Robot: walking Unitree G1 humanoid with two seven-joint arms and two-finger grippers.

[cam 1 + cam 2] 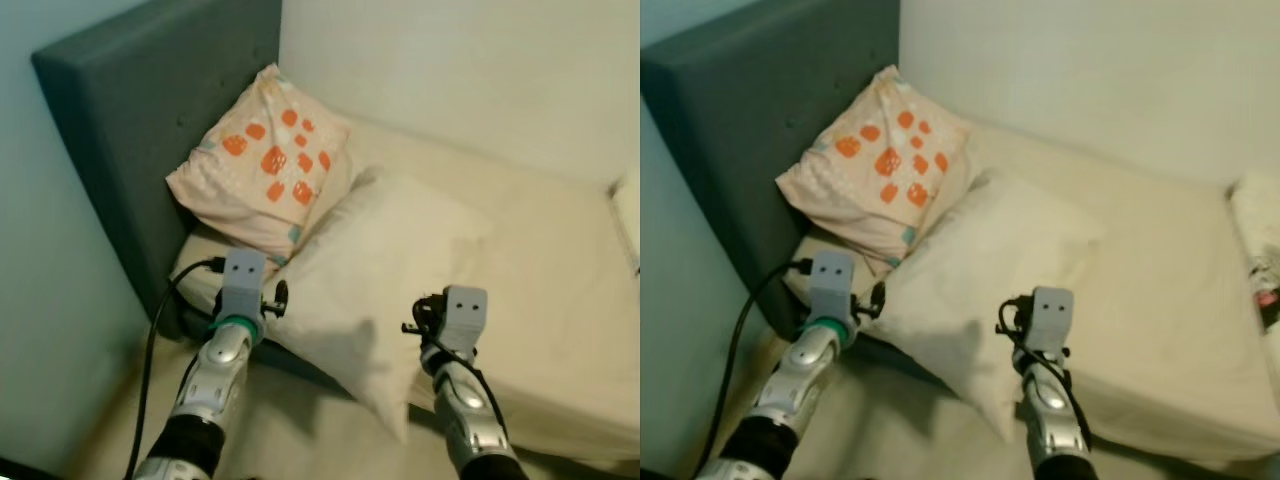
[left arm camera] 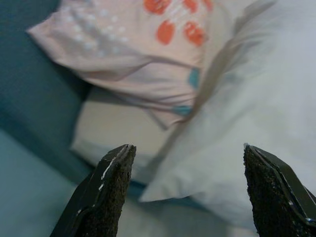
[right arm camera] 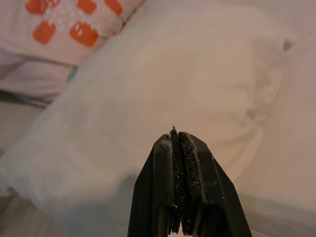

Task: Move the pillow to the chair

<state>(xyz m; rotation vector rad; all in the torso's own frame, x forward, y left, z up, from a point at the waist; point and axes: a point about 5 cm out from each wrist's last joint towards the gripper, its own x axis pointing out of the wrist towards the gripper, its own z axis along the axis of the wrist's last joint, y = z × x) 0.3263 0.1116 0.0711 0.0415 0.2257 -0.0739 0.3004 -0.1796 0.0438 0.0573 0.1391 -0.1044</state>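
Across the head corner of the bed (image 1: 560,250) we see a plump cream pillow (image 1: 370,280) of soft, smooth cloth, lying slantwise with one pointed corner hanging over the near edge of the mattress. Behind it, propped against the flat grey-blue upholstered headboard (image 1: 130,120), leans a pale pink pillow (image 1: 265,165) printed with orange blotches and touching the cream one. Our left gripper (image 2: 185,190) hovers just short of the cream pillow's near left edge, its two rough black fingers (image 2: 106,190) spread wide with nothing between them. Our right gripper (image 3: 182,182) is held over the pillow's overhanging corner, its gritty pads pressed flat together and pinching nothing. A black cable (image 1: 160,330) curves down beside the left arm, along the headboard's end.
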